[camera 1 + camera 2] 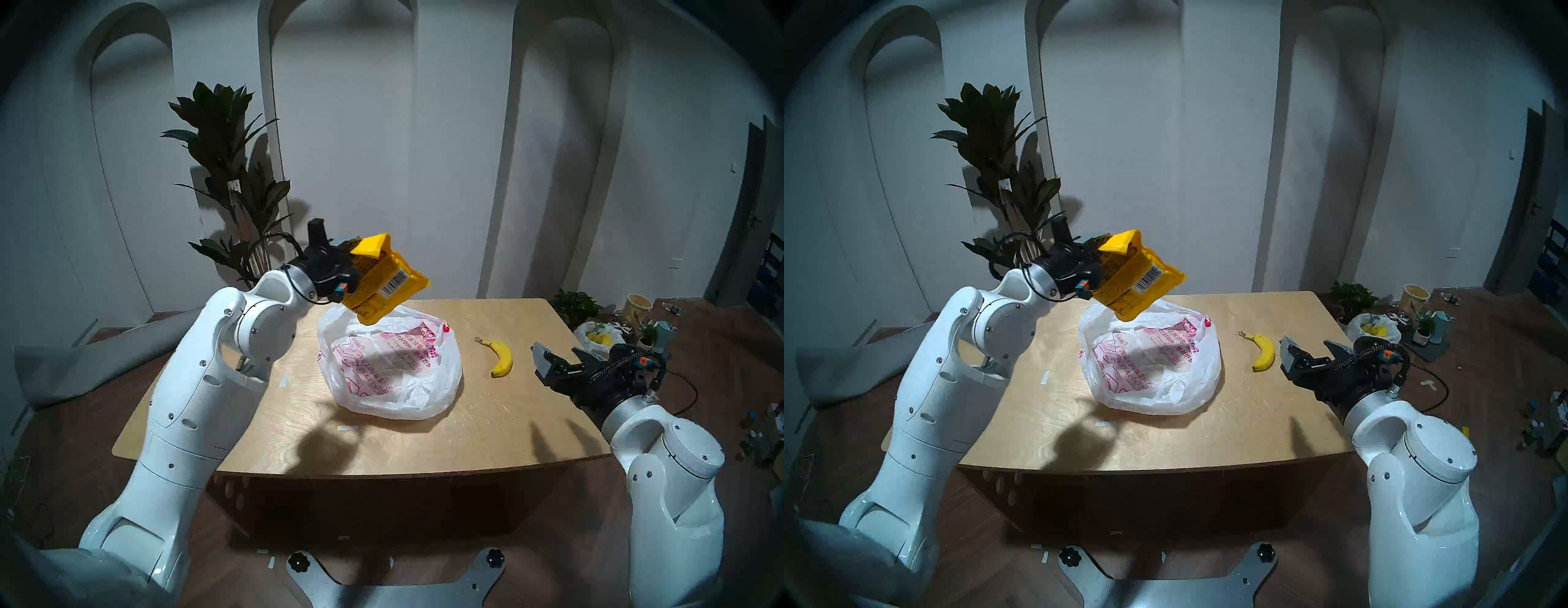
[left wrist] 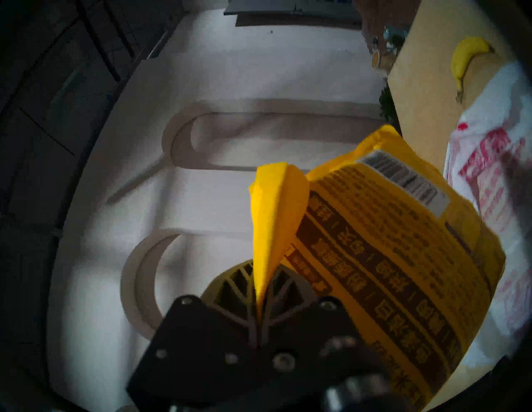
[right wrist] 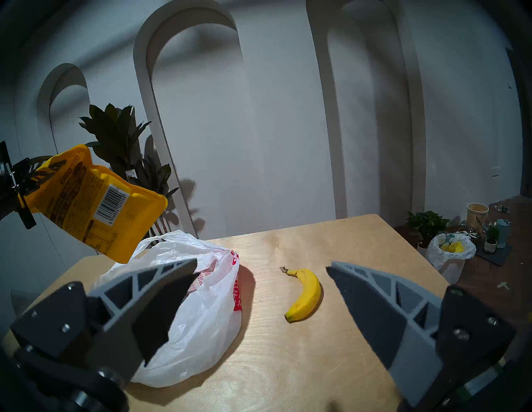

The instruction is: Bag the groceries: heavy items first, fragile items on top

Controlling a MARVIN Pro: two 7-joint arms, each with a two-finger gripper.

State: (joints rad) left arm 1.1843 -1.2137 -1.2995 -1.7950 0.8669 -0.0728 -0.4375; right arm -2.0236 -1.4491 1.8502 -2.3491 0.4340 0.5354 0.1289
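Landmark: the printed white bag (image 1: 390,361), lying slumped near the middle of the wooden table (image 1: 488,433); all places below are given relative to it.

Left gripper (image 2: 260,305): clenched on a folded top corner of the yellow pouch (image 1: 382,286); the wrist view shows the fold pinched between the two ribbed fingers.

Pouch, position: in the air, above the bag's far-left part, clear of the table. Its lowest corner hangs close over the plastic; whether it touches cannot be told.

Pouch, attitude: tilted, long axis running from the gripper down and away toward the bag, barcode face turned up and toward the robot's right.

Bag, condition: crumpled and low, mouth apparently on the far side under the pouch, with a handle loop (image 3: 161,238) standing up there. How wide the mouth stands is not clear from any view.

Banana (image 1: 500,356): on the table to the right of the bag, apart from it, stem pointing away from the robot and toward the bag, long axis roughly front to back.

Right gripper (image 3: 262,290): spread wide and empty, level, just right of the banana and on the near side.

Governing relation: the pouch sits directly over the bag, so the drop is downward into the mouth; the left arm owns this step.

Judgement: heavy item not yet bagged. The right arm is the nearer one for the banana afterward.

Risk: a limp mouth may let the pouch land on top of the plastic.
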